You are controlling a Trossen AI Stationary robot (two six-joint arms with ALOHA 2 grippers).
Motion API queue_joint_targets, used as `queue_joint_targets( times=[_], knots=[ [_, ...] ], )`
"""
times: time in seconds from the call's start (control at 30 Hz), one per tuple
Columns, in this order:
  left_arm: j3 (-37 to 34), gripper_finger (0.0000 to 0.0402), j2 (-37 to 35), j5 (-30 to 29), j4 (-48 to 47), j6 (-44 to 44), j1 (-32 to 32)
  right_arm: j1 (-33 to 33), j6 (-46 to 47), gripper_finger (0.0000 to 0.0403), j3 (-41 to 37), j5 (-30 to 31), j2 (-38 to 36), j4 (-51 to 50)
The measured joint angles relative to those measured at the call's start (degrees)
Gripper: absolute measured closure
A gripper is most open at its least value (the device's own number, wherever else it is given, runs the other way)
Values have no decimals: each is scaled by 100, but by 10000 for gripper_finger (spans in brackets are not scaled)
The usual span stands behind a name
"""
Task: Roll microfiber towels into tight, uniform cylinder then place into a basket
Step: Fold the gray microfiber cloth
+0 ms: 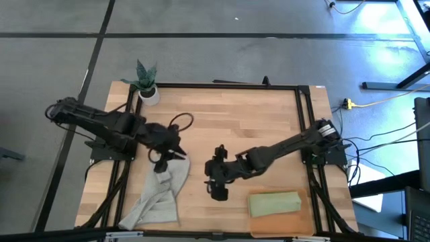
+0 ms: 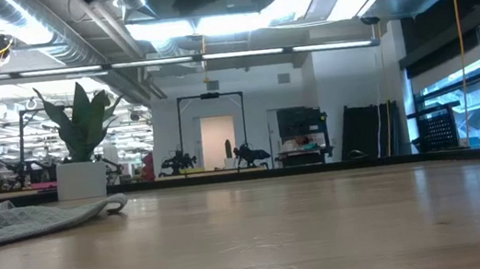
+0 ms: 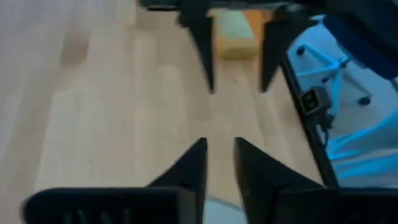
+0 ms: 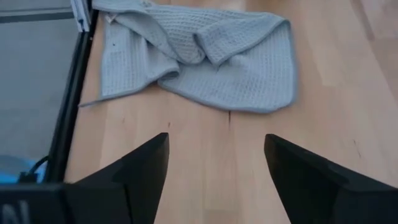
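Note:
The light grey towel (image 1: 158,195) lies crumpled on the table's near left, narrowing toward its far end. It also shows in the right wrist view (image 4: 205,56) and in the low view (image 2: 19,219). The sage green towel (image 1: 274,204) lies rolled in the orange-brown basket (image 1: 282,225) at the near right. My left gripper (image 1: 171,156) is over the grey towel's far end, its fingers (image 3: 221,155) a little apart with bare wood between the tips. My right gripper (image 1: 218,183) is open and empty (image 4: 217,168) over bare table between the two towels.
A small white plant pot (image 1: 149,94) stands at the table's far left corner and also shows in the low view (image 2: 81,179). A black frame runs along the table's edges (image 1: 299,121). Bare wood lies across the far half of the table (image 1: 235,114).

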Motion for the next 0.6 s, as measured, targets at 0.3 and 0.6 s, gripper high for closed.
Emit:
queue_joint_targets(
  times=[0.3, 0.6],
  knots=[
    [0, 334, -446, -1147, -607, -1960, -1459, -593, -93, 138, 0, -400, 482, 798],
    [-2, 334, -466, -1772, -762, -3256, -2506, -1132, -92, 138, 3, -858, 1197, 1924]
  ],
)
